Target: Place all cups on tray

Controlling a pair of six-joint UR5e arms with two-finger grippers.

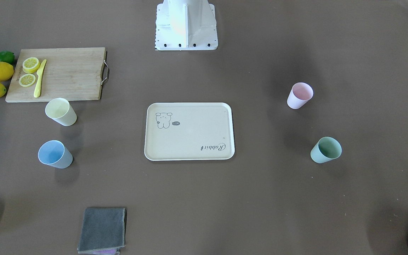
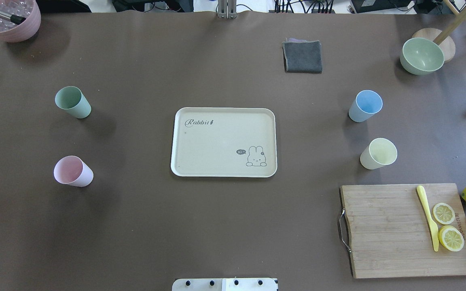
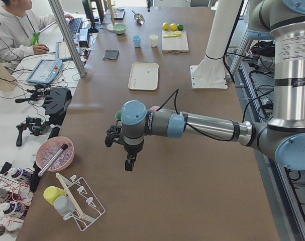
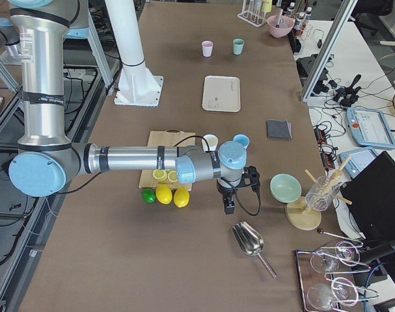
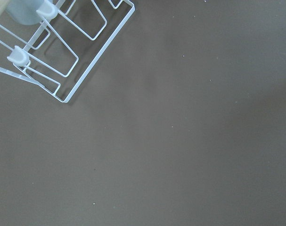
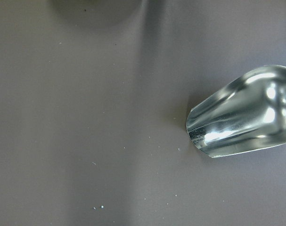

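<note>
Side views alone are showing the left gripper (image 3: 128,167) and the right gripper (image 4: 228,207), each pointing down over the table (image 2: 233,226). I cannot tell how wide either one is standing, but each is gripping nothing. The left wrist camera is taking in bare table and one corner of a white wire rack (image 5: 62,52), cut off by the edge. The right wrist camera is catching the bowl of a shiny metal scoop (image 6: 241,113), its handle out of view. In the left side view the left arm's wrist is covering most of the mint cup (image 3: 117,116) and the pink cup (image 3: 155,107), leaving only slivers.

The tray (image 2: 184,161) is lying flat at mid-table, straight out from the robot's base. Its long axis is running from the robot's left to its right, with the lettering at the far left corner and the animal drawing at the near right corner.

All four cups are standing upright on the table, mouths up, well apart from the tray. The mint and pink cups are sitting to the tray's left, mint farther from the robot. The blue cup (image 2: 365,106) and the yellow cup (image 2: 378,153) are sitting to the tray's right, blue farther out.

The left gripper is hanging well to the left of the tray, beyond the mint and pink cups. The right gripper is hanging well to the right of the tray, beyond the blue and yellow cups.
</note>
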